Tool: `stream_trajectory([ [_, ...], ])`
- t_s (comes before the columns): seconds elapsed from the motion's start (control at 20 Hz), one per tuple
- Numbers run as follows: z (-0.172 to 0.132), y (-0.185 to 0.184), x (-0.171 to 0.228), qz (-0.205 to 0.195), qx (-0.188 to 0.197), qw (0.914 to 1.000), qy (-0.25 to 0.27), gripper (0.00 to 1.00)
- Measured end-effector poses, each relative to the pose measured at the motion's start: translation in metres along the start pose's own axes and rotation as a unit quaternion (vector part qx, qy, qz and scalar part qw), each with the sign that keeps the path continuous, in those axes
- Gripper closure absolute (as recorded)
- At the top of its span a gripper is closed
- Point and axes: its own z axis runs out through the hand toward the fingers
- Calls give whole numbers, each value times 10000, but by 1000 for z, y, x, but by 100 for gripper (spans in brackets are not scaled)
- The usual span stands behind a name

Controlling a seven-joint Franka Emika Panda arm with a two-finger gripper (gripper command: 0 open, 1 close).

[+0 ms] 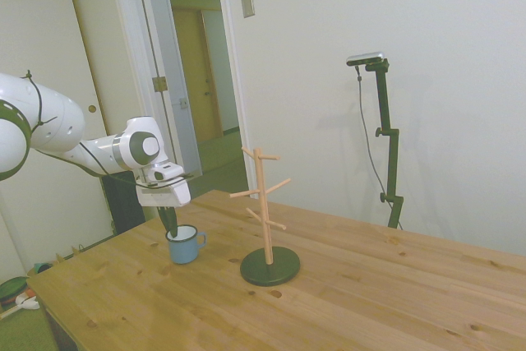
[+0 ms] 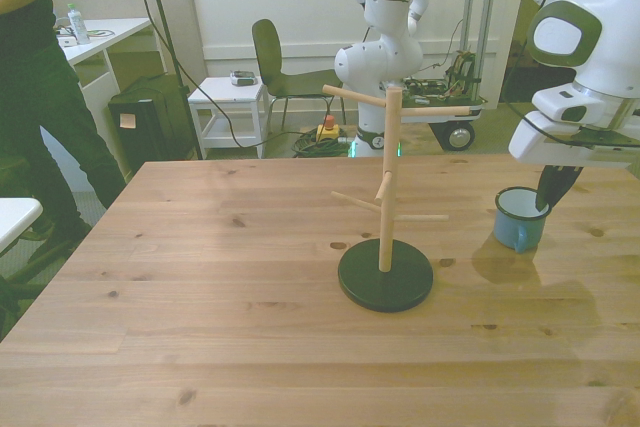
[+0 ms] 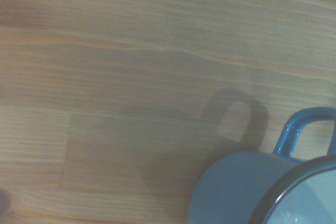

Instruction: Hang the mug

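Light-blue mug held upright just above wooden table, near far edge at front view's right corner, handle twd peg stand. Gripper right at mug rim, dark fingers reaching down to it; clamped on rim. Stand near table middle, well apart from mug, pegs bare. Person beside table, front view's left.

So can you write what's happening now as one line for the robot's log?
task: hang mug | mug: held upright just off table, not hung | gripper: clamped on mug rim | stand: pegs bare
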Motion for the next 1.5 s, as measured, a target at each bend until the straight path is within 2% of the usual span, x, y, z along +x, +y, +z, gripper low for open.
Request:
stream_trajectory([
  [0.25, 1, 19, 23, -22, -3, 10000, 19, 100],
  [0.9, -23, 61, 66, 39, 127, 9998, 158, 100],
  [1.5, -43, 70, 90, 34, 259, 9993, 269, 100],
])
